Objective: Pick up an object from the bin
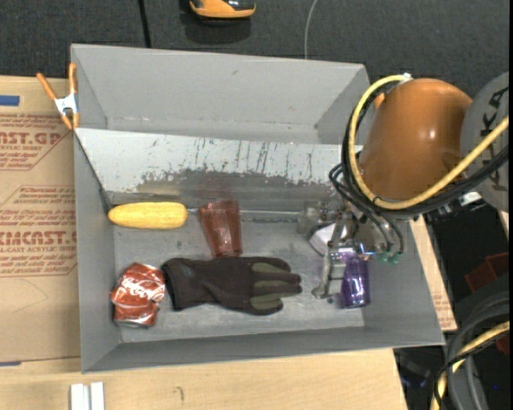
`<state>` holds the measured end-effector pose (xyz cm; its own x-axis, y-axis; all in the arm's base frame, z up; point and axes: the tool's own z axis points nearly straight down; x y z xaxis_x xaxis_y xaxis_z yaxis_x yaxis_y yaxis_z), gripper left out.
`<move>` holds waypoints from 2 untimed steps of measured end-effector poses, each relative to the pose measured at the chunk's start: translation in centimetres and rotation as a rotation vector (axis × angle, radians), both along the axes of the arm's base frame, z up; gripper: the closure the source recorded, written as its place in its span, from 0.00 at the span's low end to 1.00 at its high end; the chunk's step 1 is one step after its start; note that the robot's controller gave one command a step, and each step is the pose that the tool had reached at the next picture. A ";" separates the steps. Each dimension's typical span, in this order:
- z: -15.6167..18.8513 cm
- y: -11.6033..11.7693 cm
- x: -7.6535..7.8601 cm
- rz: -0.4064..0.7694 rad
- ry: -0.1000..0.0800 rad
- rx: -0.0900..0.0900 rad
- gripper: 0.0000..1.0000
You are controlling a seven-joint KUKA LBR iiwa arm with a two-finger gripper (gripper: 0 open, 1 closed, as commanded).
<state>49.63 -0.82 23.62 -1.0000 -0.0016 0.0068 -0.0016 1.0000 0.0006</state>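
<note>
My gripper (329, 285) is low in the bin's right end, under the orange wrist cover. A small purple bottle (356, 282) lies right beside it on the bin floor, touching or nearly touching its right side. A whitish scrap (323, 237) sits just behind the gripper. A dark brown glove (229, 284) lies flat to the gripper's left, and its fingertips point toward the gripper, a short gap away.
A brownish-red translucent cup (221, 226) lies behind the glove. A yellow corn cob (148, 215) rests at the back left, and a crushed red can (138, 294) sits in the front left corner. The bin's sloped walls close in on the right.
</note>
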 end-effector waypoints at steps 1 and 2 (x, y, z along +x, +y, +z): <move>0.4 0.0 0.1 0.000 -0.008 0.000 0.00; -6.3 2.7 0.3 -0.019 -0.013 0.001 0.00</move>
